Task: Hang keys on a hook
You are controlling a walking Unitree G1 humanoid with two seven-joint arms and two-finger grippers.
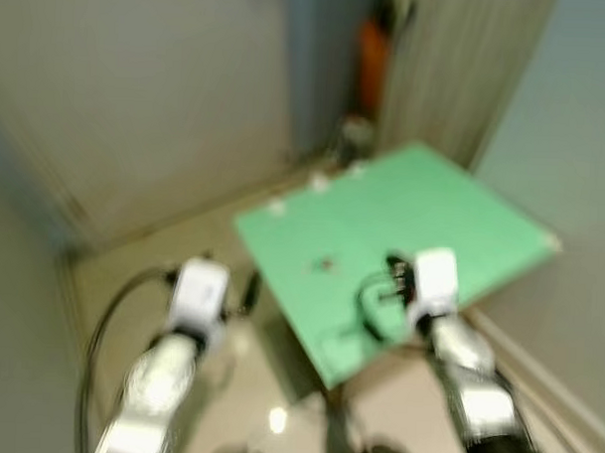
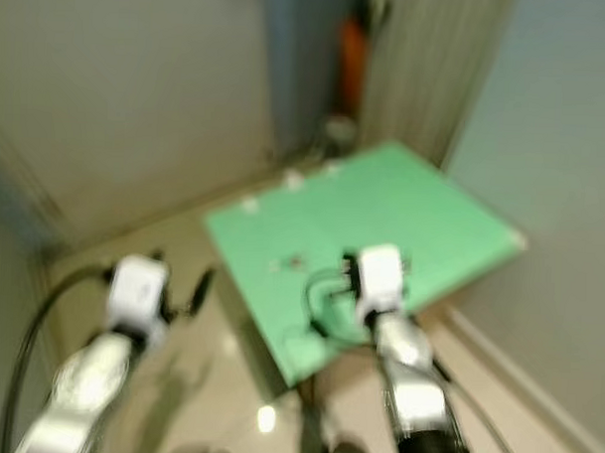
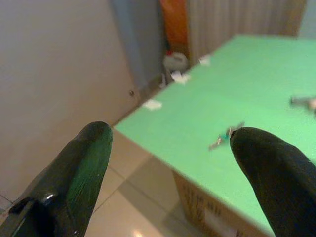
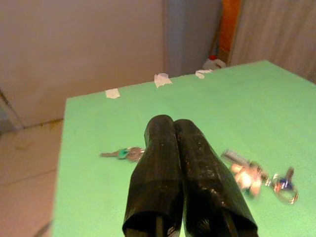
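In the blurred head views, a green table (image 1: 452,212) stood in a corner between pale walls, with an orange object (image 1: 370,65) in the gap behind it. The right gripper (image 1: 392,279) reached over the table's near part, while the left gripper (image 1: 249,289) hung over the tiled floor (image 1: 132,270) just off the table's edge; a small dark speck on the green top was likely a key (image 1: 327,263). In the left wrist view, the left gripper's two black fingers (image 3: 79,173) stood wide apart, and a key with a teal head (image 3: 226,137) lay on the green surface beyond them, near the edge. In the right wrist view, the right gripper's fingers (image 4: 168,168) were pressed together with nothing between them; a teal-headed key (image 4: 123,153) lay on the table to one side, and a bunch of keys on a ring (image 4: 259,177) lay on the other. Bits of white tape (image 4: 161,79) sat along the far edge.
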